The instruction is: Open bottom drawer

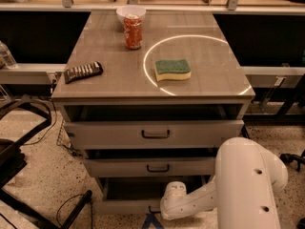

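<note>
The cabinet has three grey-beige drawers. The bottom drawer (121, 205) is the lowest, narrow front panel, with a dark gap above it. Its small dark handle (153, 208) is partly hidden by my arm. My white arm (248, 180) reaches down from the right, with its wrist (174, 200) in front of the bottom drawer. My gripper (151, 219) is at the picture's bottom edge, right at the handle and mostly cut off.
The top drawer (152, 134) and middle drawer (155, 167) stand slightly out. On the cabinet top are a green and yellow sponge (172, 69), a red can (133, 31), a white bowl (130, 12) and a dark oblong thing like a remote control (83, 71). Black chair legs (28, 175) and cables lie on the left floor.
</note>
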Available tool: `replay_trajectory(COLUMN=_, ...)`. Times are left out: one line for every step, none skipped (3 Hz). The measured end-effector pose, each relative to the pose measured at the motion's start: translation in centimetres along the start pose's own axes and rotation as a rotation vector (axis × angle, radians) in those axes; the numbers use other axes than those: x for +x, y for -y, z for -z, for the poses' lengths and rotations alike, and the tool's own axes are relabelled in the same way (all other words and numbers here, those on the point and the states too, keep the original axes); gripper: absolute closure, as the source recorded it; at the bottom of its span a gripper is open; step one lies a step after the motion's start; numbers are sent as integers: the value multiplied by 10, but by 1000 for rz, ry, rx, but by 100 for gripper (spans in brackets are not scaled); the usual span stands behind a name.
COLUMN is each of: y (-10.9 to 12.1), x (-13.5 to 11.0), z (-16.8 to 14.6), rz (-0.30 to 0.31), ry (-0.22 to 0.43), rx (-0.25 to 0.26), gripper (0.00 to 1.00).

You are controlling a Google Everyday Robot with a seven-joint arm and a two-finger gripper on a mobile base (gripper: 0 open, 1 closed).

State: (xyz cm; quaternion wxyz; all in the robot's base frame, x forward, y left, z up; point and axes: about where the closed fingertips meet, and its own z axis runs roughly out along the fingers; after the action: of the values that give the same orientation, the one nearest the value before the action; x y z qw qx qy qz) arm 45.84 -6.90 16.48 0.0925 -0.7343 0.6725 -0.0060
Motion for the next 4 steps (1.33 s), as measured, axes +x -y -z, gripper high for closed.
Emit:
replay_trajectory(y=0, x=0, z=0, rz=0, ry=0, rx=0, gripper=100)
replay_trajectory(y=0, x=2, z=6, rz=1, ry=2, rx=9, gripper=100)
replay_trajectory(y=0, x=2, z=6, rz=1, ry=2, rx=9, gripper=100)
replay_trajectory(y=1, x=4, z=14, rz=2, ry=3, rx=18, gripper=100)
